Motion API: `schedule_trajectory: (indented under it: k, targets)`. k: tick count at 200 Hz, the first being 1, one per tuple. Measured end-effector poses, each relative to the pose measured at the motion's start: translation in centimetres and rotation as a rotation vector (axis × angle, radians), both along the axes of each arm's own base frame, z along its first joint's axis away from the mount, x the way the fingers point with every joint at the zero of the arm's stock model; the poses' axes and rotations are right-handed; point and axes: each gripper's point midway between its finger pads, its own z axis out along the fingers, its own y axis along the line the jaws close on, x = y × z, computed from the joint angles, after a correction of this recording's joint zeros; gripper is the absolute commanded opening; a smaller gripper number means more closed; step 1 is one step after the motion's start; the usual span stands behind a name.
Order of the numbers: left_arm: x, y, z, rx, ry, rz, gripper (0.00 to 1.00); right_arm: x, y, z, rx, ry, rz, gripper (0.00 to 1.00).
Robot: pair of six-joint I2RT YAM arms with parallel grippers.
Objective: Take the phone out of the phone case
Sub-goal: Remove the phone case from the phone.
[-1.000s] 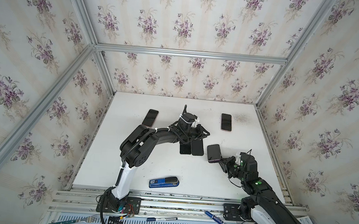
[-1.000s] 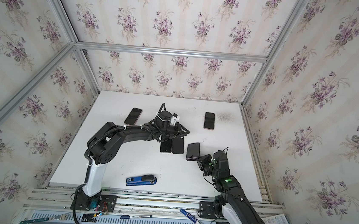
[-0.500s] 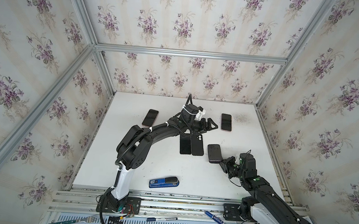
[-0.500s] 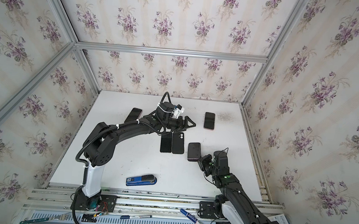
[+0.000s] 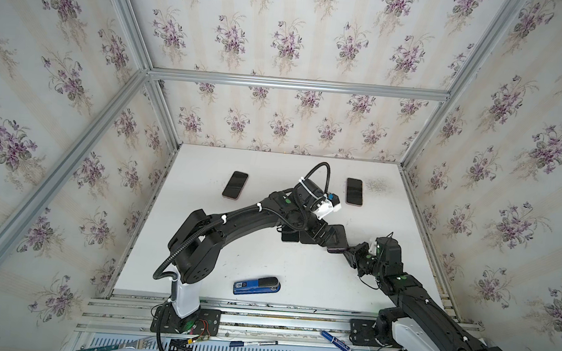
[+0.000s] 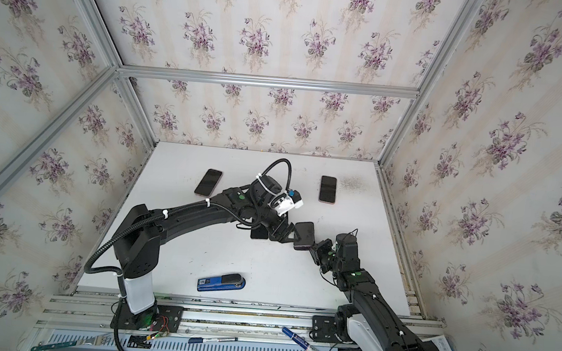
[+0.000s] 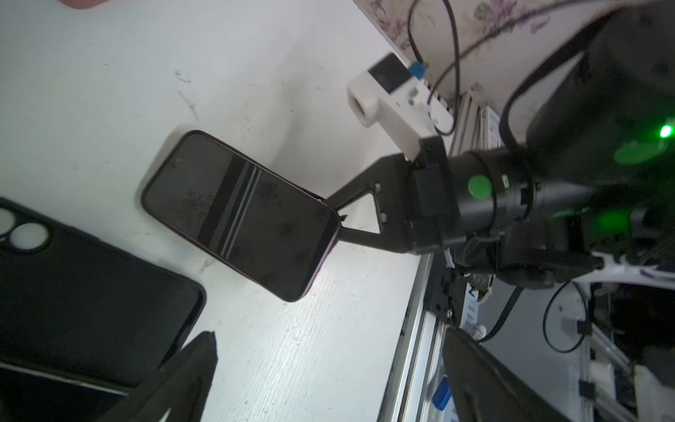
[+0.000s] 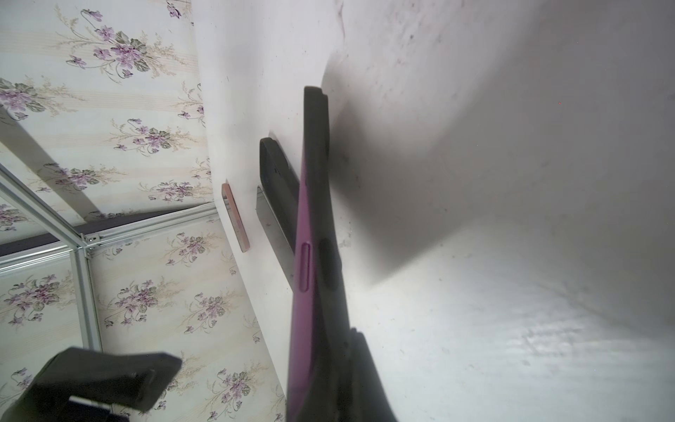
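Observation:
The phone (image 7: 237, 215), dark screen up in its black phone case (image 8: 301, 270), hangs tilted just above the white table in both top views (image 5: 338, 236) (image 6: 305, 231). My right gripper (image 5: 347, 252) (image 7: 338, 219) is shut on its near short end, and its fingers hold the case's edge. My left gripper (image 5: 316, 235) (image 7: 328, 332) is open beside the phone's left edge. Nothing is between its fingertips (image 7: 204, 343), and it touches nothing.
An empty black case (image 7: 91, 285) and a bare phone (image 7: 33, 398) (image 5: 290, 238) lie side by side under the left arm. Two more phones (image 5: 235, 185) (image 5: 354, 191) lie at the back. A blue stapler (image 5: 256, 285) is near the front edge. Markers (image 5: 341, 345) rest on the front rail.
My left gripper opened over the black case and phone on the table, lifted away, then swung toward the front, to the held phone's side. The right gripper and its phone have barely moved.

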Motion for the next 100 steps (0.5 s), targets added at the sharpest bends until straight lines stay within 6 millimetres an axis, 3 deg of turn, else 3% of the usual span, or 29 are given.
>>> schedule_trajectory:
  k: [31,100]
  targets:
    - [-1.0,-0.8,-1.0,0.050,-0.077,-0.085,0.95,0.3,0.2,0.3,0.009,-0.001,0.010,0.00]
    - [0.6,-1.9,-3.8,0.165,-0.178,-0.074,0.89,0.3,0.5,0.7,0.019,-0.009,0.021,0.00]
